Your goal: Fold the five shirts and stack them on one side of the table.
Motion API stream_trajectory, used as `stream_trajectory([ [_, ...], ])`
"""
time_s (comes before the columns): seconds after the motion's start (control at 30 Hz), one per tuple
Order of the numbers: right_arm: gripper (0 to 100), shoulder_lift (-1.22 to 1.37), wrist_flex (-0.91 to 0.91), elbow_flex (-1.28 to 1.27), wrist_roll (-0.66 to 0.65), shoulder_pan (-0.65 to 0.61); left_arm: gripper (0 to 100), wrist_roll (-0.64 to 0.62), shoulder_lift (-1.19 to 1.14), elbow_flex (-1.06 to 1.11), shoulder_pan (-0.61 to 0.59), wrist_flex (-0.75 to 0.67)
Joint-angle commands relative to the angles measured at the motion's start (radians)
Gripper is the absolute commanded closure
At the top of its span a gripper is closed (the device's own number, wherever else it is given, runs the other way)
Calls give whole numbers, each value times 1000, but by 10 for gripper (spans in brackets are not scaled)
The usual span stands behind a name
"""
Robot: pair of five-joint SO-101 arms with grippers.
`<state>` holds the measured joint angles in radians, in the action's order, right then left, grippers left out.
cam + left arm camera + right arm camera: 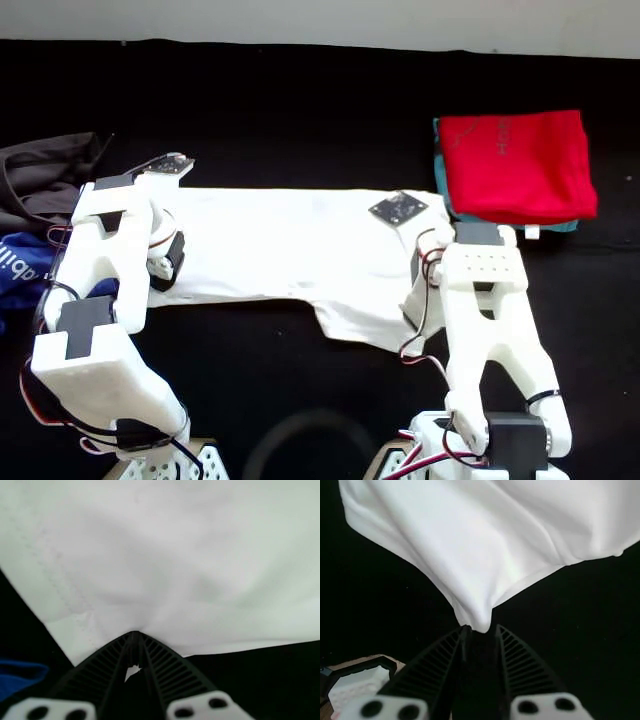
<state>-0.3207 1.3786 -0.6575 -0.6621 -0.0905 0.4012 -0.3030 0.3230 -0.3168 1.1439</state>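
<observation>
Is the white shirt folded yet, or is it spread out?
Spread out, not finished: the white shirt lies long across the table, one flap sticking out, unlike the folded red shirt.

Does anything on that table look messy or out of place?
Nothing looks damaged. The white shirt lies lopsided, one flap sticking out on the near side. A grey shirt and a blue shirt sit crumpled at one end, unlike the neatly folded red shirt at the other.
</observation>
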Motion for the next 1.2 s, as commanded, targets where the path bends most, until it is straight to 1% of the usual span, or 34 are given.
stream_trajectory([
  [0.0, 824, -35, 12, 94, -9, 12, 990, 5, -12, 2, -10, -23],
  [0.07, 826, -33, 4, 143, -3, 12, 990, 5, -12, 2, -10, -23],
  [0.1, 826, -22, -7, 163, 18, 13, 990, 5, -12, 2, -10, -23],
  [0.17, 834, -2, -96, 171, 95, 12, 990, 5, -12, 2, -10, -23],
  [0.2, 855, 22, -142, 159, 123, 12, 990, 5, -12, 2, -10, -23],
  [0.27, 930, 99, -214, 137, 132, 7, 990, 5, -12, 2, -10, -23],
  [0.33, 997, 211, -249, 140, 133, 7, 990, 5, -12, 2, -10, -23],
  [0.4, 978, 325, -262, 156, 133, 13, 990, 5, -12, 2, -10, -23],
  [0.5, 977, 470, -278, 236, 133, 33, 990, 5, -12, 2, -10, -23],
  [0.6, 977, 564, -271, 366, 133, 82, 990, 5, -12, 2, -10, -23],
  [0.7, 977, 578, -260, 453, 133, 125, 990, 5, -12, 2, -10, -23],
  [0.77, 977, 578, -217, 499, 130, 142, 990, 5, -12, 2, -10, -23],
  [0.97, 971, 578, -140, 579, 132, 166, 990, 5, -12, 2, -10, -23],
  [1.07, 971, 575, -67, 616, 133, 163, 990, 5, -12, 2, -10, -23],
  [1.17, 934, 555, 10, 654, 129, 163, 990, 5, -12, 2, -10, -23],
])
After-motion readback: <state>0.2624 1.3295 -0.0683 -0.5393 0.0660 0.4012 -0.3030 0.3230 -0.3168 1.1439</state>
